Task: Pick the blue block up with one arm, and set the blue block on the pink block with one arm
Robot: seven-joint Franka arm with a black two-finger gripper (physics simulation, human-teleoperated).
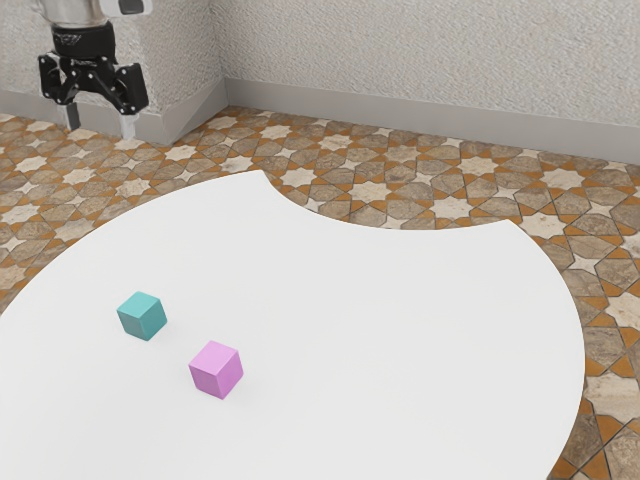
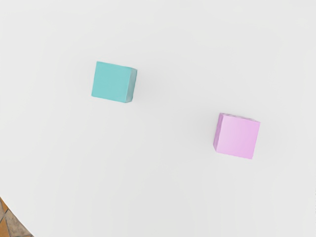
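The blue block (image 1: 141, 316), a small teal-blue cube, rests on the white table (image 1: 380, 330) toward the exterior view's left. The pink block (image 1: 216, 369) sits on the table a short way nearer the front edge and to the right of it, not touching. My gripper (image 1: 100, 126) hangs high in the exterior view's upper left, far above both blocks, with its two fingers spread apart and nothing between them. From the wrist camera the blue block (image 2: 113, 82) and the pink block (image 2: 237, 135) lie well below my hand, each flat on the table.
The white table (image 2: 158, 197) has a curved edge; a patterned tile floor (image 1: 450, 190) lies beyond it, and a corner of that floor (image 2: 10, 224) shows past the rim. Grey textured walls (image 1: 420, 50) close the back.
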